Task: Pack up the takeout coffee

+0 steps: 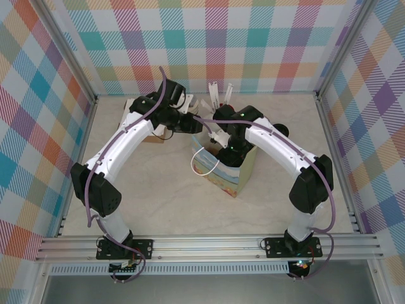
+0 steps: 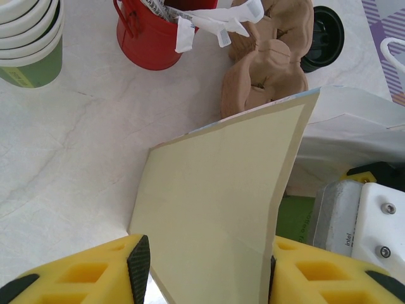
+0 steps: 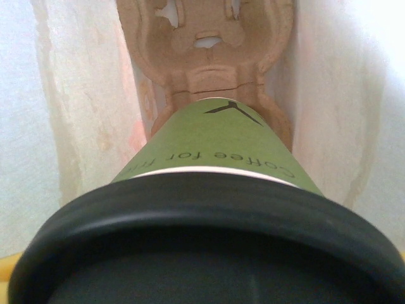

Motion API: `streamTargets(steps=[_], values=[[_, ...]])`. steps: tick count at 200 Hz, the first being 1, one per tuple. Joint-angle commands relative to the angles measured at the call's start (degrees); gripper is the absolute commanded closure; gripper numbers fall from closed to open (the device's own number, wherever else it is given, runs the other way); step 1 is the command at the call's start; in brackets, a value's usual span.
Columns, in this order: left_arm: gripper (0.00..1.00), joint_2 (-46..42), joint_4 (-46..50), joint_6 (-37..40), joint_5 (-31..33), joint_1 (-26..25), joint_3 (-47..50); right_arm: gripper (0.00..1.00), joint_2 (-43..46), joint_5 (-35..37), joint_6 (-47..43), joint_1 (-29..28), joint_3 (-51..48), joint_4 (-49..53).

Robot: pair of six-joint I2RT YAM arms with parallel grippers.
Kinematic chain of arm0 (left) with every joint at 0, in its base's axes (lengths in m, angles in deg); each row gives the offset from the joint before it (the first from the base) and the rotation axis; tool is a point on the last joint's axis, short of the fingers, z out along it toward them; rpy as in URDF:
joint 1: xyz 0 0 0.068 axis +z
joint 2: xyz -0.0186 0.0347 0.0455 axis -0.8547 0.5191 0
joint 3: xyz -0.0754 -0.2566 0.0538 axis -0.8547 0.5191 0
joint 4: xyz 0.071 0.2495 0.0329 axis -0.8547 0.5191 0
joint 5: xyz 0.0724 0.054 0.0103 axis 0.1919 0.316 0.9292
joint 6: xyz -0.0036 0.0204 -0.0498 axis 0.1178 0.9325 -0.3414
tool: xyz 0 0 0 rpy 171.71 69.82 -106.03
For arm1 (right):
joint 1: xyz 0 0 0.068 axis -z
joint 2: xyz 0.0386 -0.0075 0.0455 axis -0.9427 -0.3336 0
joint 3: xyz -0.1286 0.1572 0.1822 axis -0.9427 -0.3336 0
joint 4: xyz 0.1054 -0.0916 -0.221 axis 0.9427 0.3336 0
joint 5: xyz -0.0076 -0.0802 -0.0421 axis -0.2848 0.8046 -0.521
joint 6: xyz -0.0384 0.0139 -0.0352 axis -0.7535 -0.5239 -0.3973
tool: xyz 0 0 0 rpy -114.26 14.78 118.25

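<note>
The takeout coffee (image 3: 209,139), an olive-green cup with a black lid (image 3: 202,209), hangs inside the paper bag (image 1: 223,172). Below it, a brown cardboard cup carrier (image 3: 205,57) lies at the bag's bottom. My right gripper (image 1: 226,143) reaches down into the bag and is shut on the cup; its fingers are hidden behind the lid. My left gripper (image 2: 205,266) stands at the bag's back left rim. A cream wall panel of the bag (image 2: 221,196) spans between its black pads (image 2: 139,266). A strip of the green cup (image 2: 294,218) shows past that panel.
Behind the bag stand a red cup of white sticks (image 2: 149,41), a stack of lidless green cups (image 2: 28,44), more brown cup carriers (image 2: 266,63) and a loose black lid (image 2: 324,28). Checked walls close in the table on three sides.
</note>
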Motion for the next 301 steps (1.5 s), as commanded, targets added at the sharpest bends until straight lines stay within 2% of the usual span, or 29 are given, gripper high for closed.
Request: streamTargets(steps=[1, 301], values=[[0.52, 0.6, 1.3, 1.2, 0.0, 0.7, -1.6, 0.16, 0.6, -0.7, -1.1, 0.4, -0.8, -0.4], [0.51, 1.2, 1.1, 0.7, 0.0, 0.7, -1.9, 0.16, -0.2, -0.5, -0.3, 0.4, -0.2, 3.9]])
